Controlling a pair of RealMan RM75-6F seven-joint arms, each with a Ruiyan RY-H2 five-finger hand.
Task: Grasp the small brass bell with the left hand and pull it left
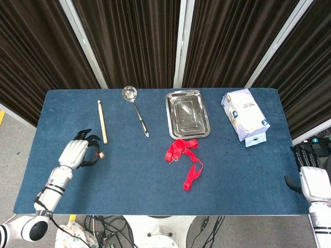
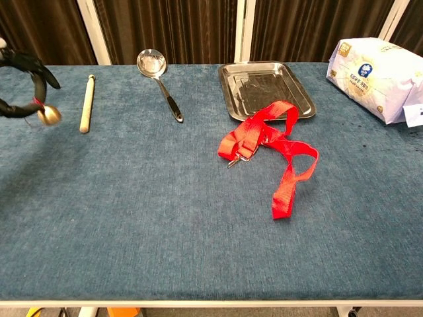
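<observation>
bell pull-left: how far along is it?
Done: the left robot hand grips the small brass bell. It looks lifted clear of the table, left of the wooden stick.

In hand: the leftward pull, near the table's left edge.

Left: set the bell down and let go. The right robot hand idles off the table's right side.
</observation>
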